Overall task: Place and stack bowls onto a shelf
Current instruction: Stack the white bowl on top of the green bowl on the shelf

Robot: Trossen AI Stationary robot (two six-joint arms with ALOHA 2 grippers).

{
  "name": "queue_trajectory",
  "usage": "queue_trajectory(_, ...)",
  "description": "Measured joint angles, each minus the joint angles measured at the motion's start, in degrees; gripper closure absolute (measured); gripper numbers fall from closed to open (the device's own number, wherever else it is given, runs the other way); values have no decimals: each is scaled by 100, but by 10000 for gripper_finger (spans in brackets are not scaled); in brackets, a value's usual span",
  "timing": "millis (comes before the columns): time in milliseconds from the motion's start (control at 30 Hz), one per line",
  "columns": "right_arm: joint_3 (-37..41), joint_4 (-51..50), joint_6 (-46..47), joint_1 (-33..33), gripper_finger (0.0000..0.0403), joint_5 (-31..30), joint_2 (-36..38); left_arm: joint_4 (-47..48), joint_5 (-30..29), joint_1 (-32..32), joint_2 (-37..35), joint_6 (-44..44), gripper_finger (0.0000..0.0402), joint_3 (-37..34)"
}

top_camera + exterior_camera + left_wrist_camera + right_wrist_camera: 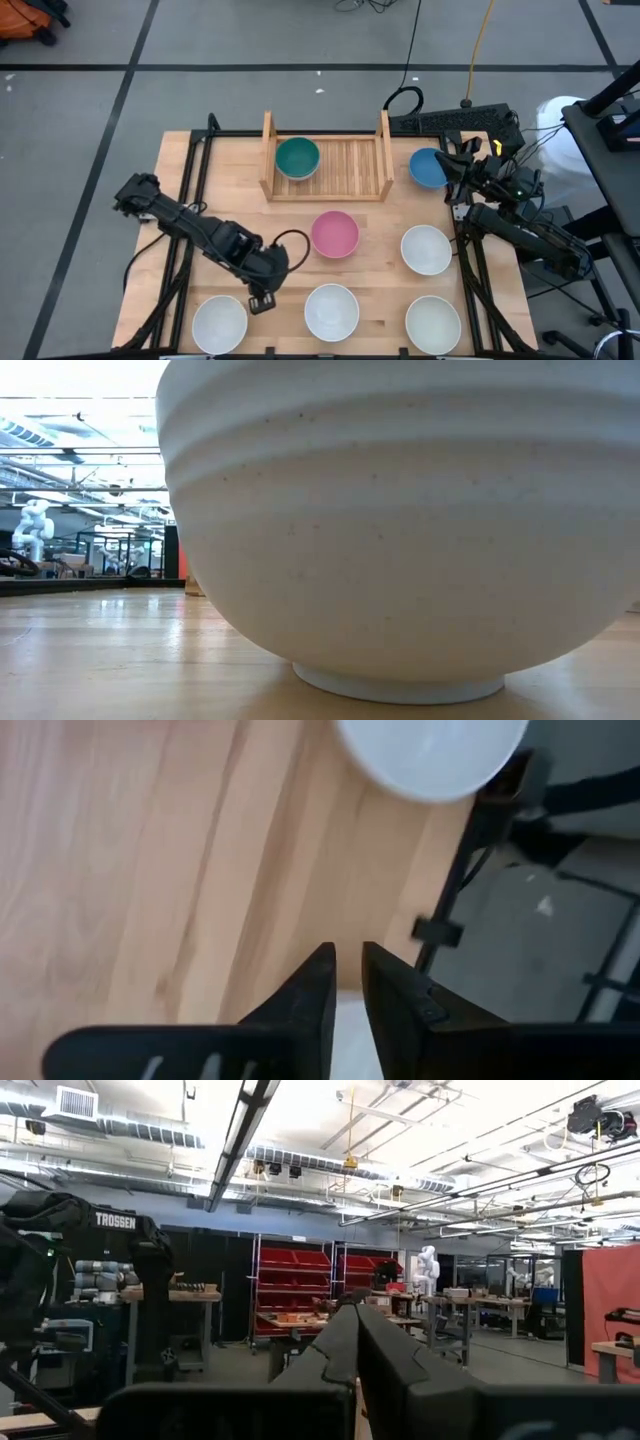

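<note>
Left gripper (262,300) is high over the front of the surface (180,180), between the front-left white bowl (220,323) and the front-centre white bowl (331,311), touching neither. In the left wrist view its fingers (315,990) stand a narrow slit apart with nothing between them; bare wood below, and a white bowl's rim (430,755) near the surface edge.

Right gripper (357,1342) is pressed shut and empty, parked at the right edge of the surface beside the blue bowl (428,167), its wrist camera looking level into the room.

Shelf (325,185) sits at the back centre. Teal bowl (297,157) is on the slats at its left end, by the left upright; the rest of the slats are bare.

Pink bowl (334,233) sits just in front of the shelf. Two more white bowls on the right: one mid-right (426,249), one front-right (433,324).

Low view is mostly filled by one white bowl (400,530) standing upright on its foot.
</note>
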State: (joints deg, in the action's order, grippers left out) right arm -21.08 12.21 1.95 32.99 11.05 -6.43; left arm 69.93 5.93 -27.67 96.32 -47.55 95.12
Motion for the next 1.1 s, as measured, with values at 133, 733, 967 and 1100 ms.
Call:
queue_trajectory(133,-2,0,-6,0,403,0,-1,-721,-23,102,47,255,327,-204)
queue_trajectory(733,-2,-3,-133,0,403,-2,0,-3667,-1323,-462,45,3595,323,-1732)
queue_trajectory(967,-2,-3,-117,0,403,-24,-1,-3709,-1432,-476,118,4836,323,-1791)
queue_trajectory(1100,-2,-4,-115,0,403,-25,1,-3724,-1498,-518,284,5700,323,-1782)
